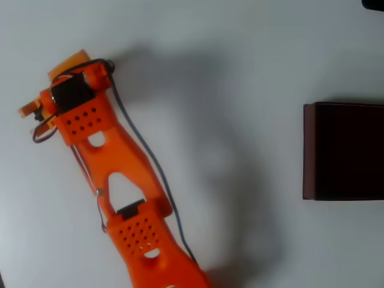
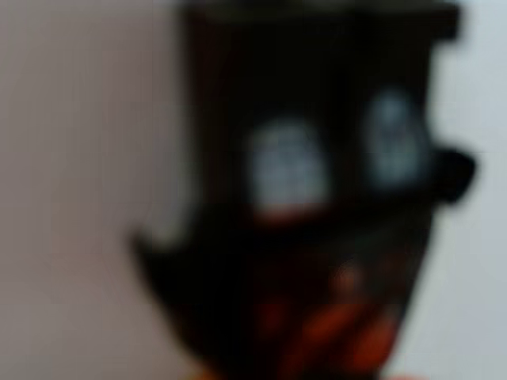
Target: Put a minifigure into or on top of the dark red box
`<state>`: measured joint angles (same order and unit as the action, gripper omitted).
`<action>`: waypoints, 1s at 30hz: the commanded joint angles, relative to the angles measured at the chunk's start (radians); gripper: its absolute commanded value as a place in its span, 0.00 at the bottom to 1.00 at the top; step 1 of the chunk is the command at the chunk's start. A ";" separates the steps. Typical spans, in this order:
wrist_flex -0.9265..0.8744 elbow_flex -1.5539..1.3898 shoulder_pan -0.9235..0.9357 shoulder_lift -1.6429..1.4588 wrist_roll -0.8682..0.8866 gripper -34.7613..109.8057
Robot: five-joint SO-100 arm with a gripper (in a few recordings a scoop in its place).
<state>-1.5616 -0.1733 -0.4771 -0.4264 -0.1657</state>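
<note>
Filling the wrist view close up, a blurred dark shape with two pale patches may be the minifigure (image 2: 317,182); whether the fingers clamp it I cannot tell. Judged tiny, light, hard plastic, best pinched across its body. At three o'clock overhead, the rigid, thin-walled maroon box (image 1: 309,150) rests on the matte white worktop (image 1: 240,60).

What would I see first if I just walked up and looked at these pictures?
The bright orange robot arm jumps out first, stretching from the bottom edge up to the top left of the white table in the overhead view. Next is the dark red box at the right edge, far from the arm, with an almost black inside. The wrist view is very blurry, with a big dark shape with two pale patches; what it is cannot be told.
</note>
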 commanded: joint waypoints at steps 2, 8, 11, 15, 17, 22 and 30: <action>-0.025 0.009 0.008 -0.026 0.014 0.27; -0.029 0.015 0.009 -0.025 0.021 0.26; -0.038 0.028 0.011 -0.023 0.028 0.26; -0.089 0.106 0.018 -0.002 0.051 0.26; -0.132 0.160 0.025 0.000 0.054 0.26; -0.252 0.202 0.080 -0.107 0.086 0.26; -0.270 -0.244 0.290 -0.569 0.230 0.25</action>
<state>-1.8040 -0.2531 -0.2777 -0.7624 0.0077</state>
